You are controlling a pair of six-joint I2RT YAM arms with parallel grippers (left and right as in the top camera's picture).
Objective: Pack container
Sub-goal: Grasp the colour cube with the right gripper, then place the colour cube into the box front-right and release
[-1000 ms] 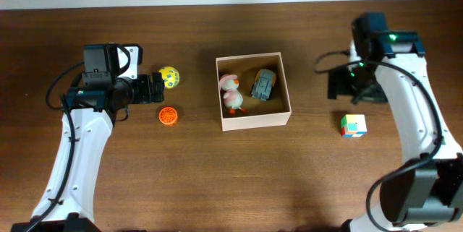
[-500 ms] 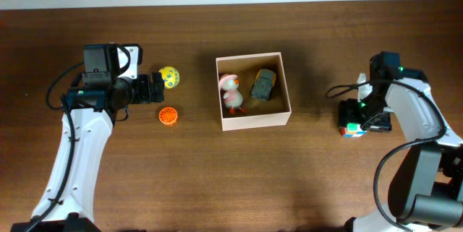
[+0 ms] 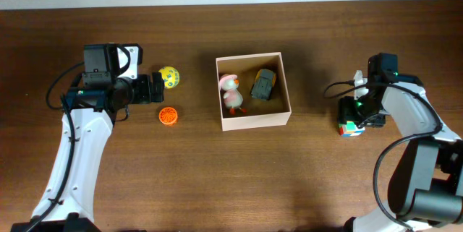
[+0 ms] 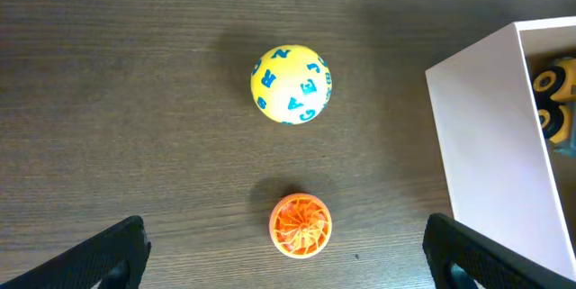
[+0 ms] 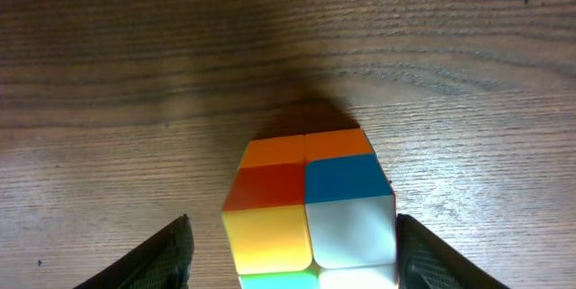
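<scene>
The container (image 3: pixel 255 121) sits mid-frame in the overhead view with a pink-and-white duck (image 3: pixel 231 92) and a dark toy car (image 3: pixel 263 84) already inside, so packing looks about half done; to its left a yellow ball (image 3: pixel 168 77) and an orange disc (image 3: pixel 168 116) wait beneath the left gripper (image 3: pixel 155 89), spread wide, while at far right the right gripper (image 3: pixel 356 110) straddles a colour cube (image 5: pixel 308 208), already closing on it

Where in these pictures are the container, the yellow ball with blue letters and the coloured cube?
container (image 3: pixel 257 122), overhead view, on the pale outer wall at the picture's lower side.
yellow ball (image 4: pixel 291 85), left wrist view, on the middle of its lettered surface.
coloured cube (image 5: pixel 308 212), right wrist view, on the centre of its top face.
</scene>
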